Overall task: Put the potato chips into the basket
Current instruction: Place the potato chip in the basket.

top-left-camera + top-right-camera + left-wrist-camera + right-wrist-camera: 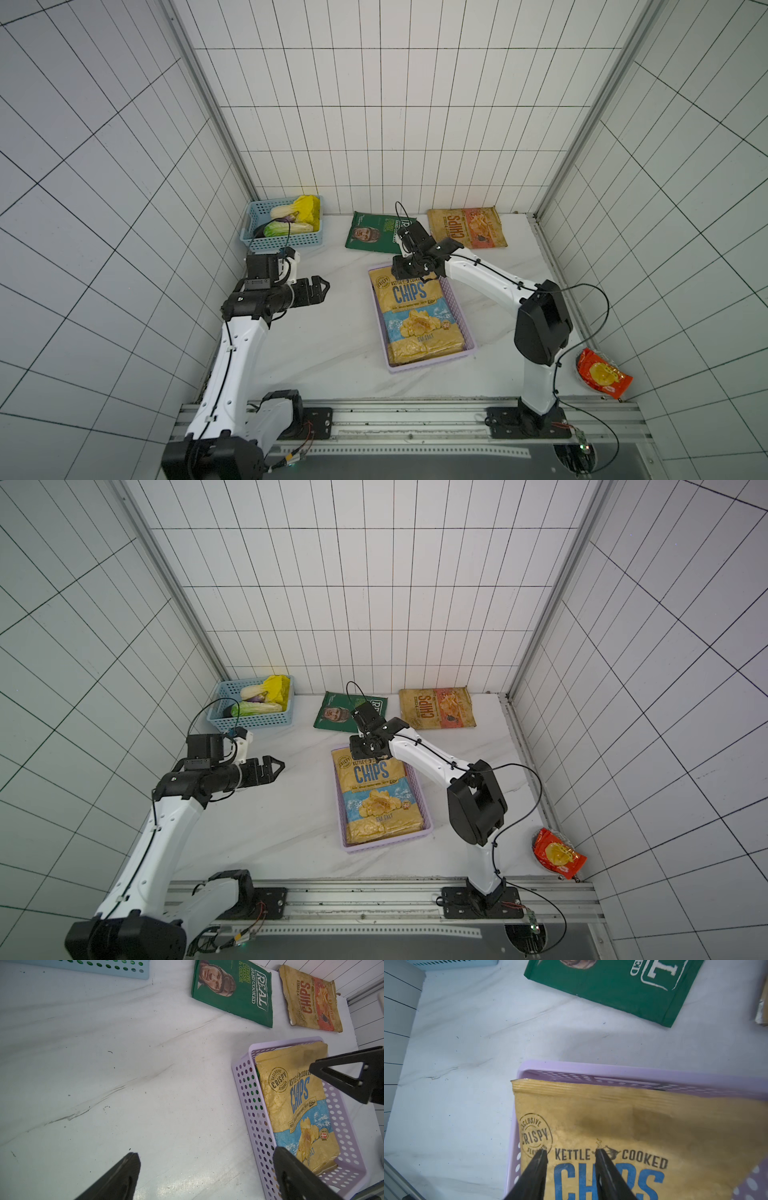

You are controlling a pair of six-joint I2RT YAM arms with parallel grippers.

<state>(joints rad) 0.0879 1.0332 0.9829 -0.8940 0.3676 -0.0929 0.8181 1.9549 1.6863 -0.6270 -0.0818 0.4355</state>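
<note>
tabletop (104, 1076), real bag (234, 991): flavour, left wrist only

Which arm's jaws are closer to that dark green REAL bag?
Right. The right gripper, jaws apart, hangs over the lilac basket's far end, just short of the REAL bag. The left gripper hovers off to the side above the table, farther away.

Your tabletop (324, 340): was white, marbled.
Back edge: held blue basket (286, 243), REAL bag (370, 235), CHIPS bag (467, 228).
Middle: held lilac basket (432, 360).
</note>
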